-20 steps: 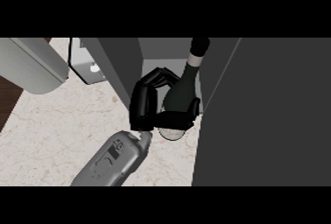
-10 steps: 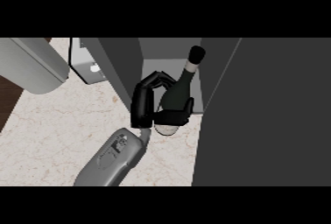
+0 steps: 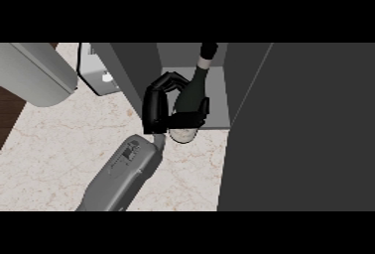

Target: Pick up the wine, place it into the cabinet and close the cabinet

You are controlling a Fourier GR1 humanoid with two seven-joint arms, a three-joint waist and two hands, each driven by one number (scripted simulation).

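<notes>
The dark green wine bottle (image 3: 192,94) leans with its black neck pointing into the open cabinet (image 3: 218,99). Its pale base sticks out over the front edge of the shelf. My left hand (image 3: 155,106) is shut on the bottle's body, with fingers arching round its left side and a black part across its lower end. The grey forearm (image 3: 121,173) comes in from the lower left. The cabinet door (image 3: 307,129) stands open at the right, a wide dark panel. My right hand does not show.
A large rounded grey object (image 3: 36,74) lies at the upper left. Beside it is a small pale box (image 3: 102,74) with a cord. The cabinet's dark left wall (image 3: 135,69) rises close to my hand. Marbled counter (image 3: 58,149) spreads on the left.
The hand and bottle have shifted a little left and deeper into the cabinet opening; the neck now points further in. Door and other objects are as before.
</notes>
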